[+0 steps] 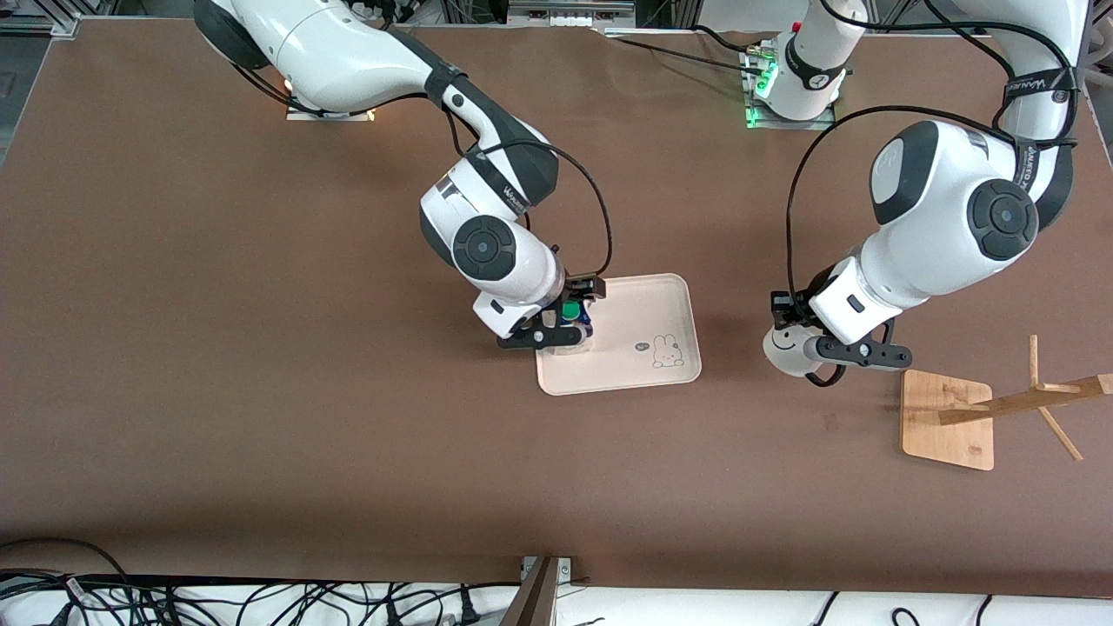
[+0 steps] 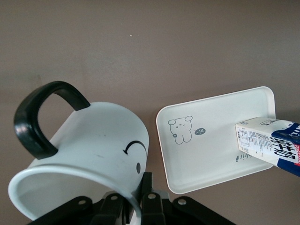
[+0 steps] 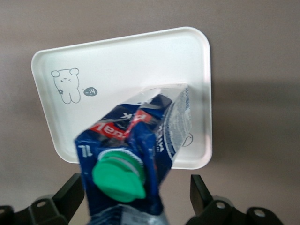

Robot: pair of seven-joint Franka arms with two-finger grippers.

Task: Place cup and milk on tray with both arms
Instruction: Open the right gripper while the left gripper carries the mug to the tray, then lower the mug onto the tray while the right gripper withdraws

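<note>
The milk carton [image 1: 574, 315], dark blue and white with a green cap, stands on the cream tray [image 1: 648, 304] at its end toward the right arm. My right gripper [image 1: 565, 329] is around it, open, with a gap between one finger and the carton [image 3: 140, 136]. The tray [image 3: 140, 61] lies under it. My left gripper [image 1: 813, 349] is shut on the rim of the white smiley cup [image 1: 785, 346] and holds it tilted above the table, between the tray and the wooden rack. In the left wrist view the cup [image 2: 98, 140], tray [image 2: 211, 150] and milk [image 2: 274, 143] show.
A wooden rack with a square base [image 1: 948, 422] and slanted pegs stands toward the left arm's end, close to the held cup. The tray's half with the rabbit drawing [image 1: 668, 350] is bare.
</note>
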